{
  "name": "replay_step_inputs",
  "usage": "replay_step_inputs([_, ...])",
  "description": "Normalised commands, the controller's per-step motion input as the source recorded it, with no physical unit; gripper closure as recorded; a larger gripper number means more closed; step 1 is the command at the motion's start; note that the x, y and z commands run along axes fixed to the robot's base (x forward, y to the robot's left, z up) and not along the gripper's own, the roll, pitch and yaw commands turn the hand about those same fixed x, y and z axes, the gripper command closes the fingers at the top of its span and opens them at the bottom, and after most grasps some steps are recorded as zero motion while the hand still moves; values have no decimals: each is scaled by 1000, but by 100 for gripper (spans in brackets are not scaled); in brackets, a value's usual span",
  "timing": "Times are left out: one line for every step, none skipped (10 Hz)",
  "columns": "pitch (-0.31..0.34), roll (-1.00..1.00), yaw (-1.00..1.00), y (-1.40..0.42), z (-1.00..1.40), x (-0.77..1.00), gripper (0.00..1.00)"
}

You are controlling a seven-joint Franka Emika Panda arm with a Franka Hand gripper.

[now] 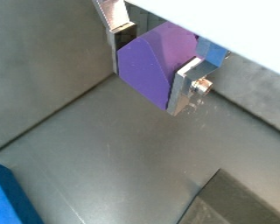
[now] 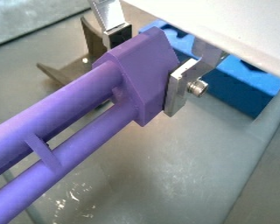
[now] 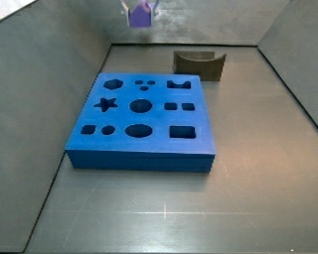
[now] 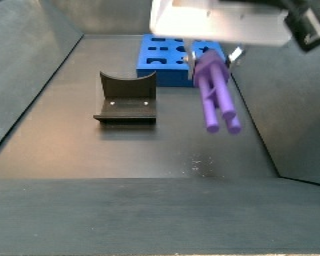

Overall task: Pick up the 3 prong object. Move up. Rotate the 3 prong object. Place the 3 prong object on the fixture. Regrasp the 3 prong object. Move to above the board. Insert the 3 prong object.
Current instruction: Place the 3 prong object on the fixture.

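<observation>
Purple 3 prong object [image 2: 95, 105] clamped in gripper [image 2: 149, 66], held aloft.
Prongs pointing sideways, long axis nearly level; fixture [image 4: 127, 97] approx 9 o'clock of it, board [image 4: 170, 52] behind.

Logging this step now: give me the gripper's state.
Gripper: raised above the floor, jaws closed on the purple peg, beside the blue board.
</observation>
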Motion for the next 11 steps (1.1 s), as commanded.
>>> replay_step_inputs([10, -82, 21, -12, 1000, -29, 100])
replay_step_inputs([11, -98, 22, -12, 802, -23, 100])
replay_step_inputs([14, -108, 20, -11, 649, -15, 100])
replay_step_inputs([20, -118, 17, -9, 499, -8, 100])
replay_step_inputs([29, -126, 11, -5, 348, -1, 100])
replay_step_inputs([54, -93, 102, -829, 344, 1000, 100])
replay_step_inputs([79, -86, 94, -824, 278, 1000, 100])
replay_step_inputs([112, -34, 88, -744, 240, 1000, 100])
replay_step_inputs([123, -28, 63, -656, 221, 1000, 100])
replay_step_inputs([134, -23, 47, -552, 190, 1000, 100])
replay_step_inputs([137, -15, 36, -469, 159, 1000, 100])
